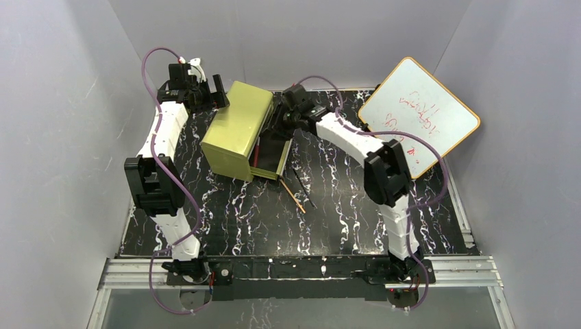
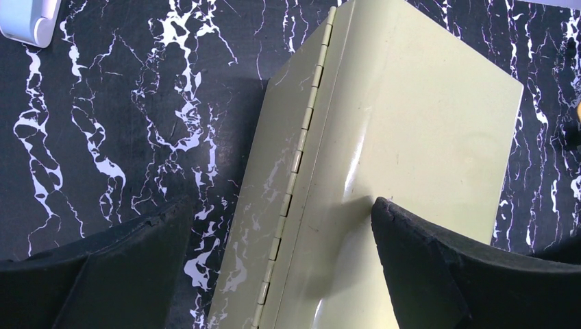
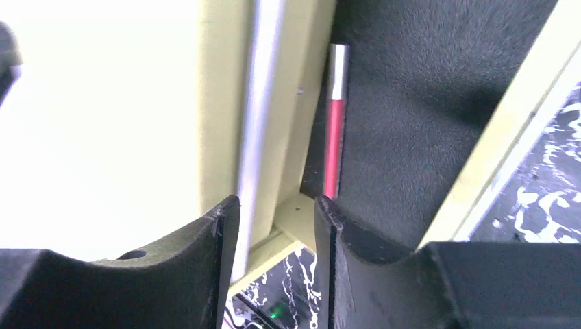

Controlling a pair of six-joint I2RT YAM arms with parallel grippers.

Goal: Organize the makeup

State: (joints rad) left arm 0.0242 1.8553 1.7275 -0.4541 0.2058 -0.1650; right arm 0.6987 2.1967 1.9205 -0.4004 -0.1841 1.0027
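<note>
The olive-green box (image 1: 236, 127) stands at the back middle with its drawer (image 1: 274, 156) pulled out to the right. A dark red pencil (image 3: 334, 137) lies in the drawer on its black lining and shows in the top view (image 1: 257, 152). The thin gold pencil (image 1: 292, 195) and a dark pencil (image 1: 303, 185) lie on the table in front of the drawer. My right gripper (image 1: 279, 123) (image 3: 274, 205) is slightly open over the drawer's corner, with a pale bar (image 3: 257, 103) between its fingers. My left gripper (image 1: 220, 92) (image 2: 281, 205) is open, straddling the box's hinged edge (image 2: 301, 144). The discs and the palette are hidden.
The orange-framed whiteboard (image 1: 418, 116) leans at the back right. A white object (image 2: 27, 20) lies on the table beyond the box's left side. The black marbled table (image 1: 308, 219) ends at a metal rail along the front.
</note>
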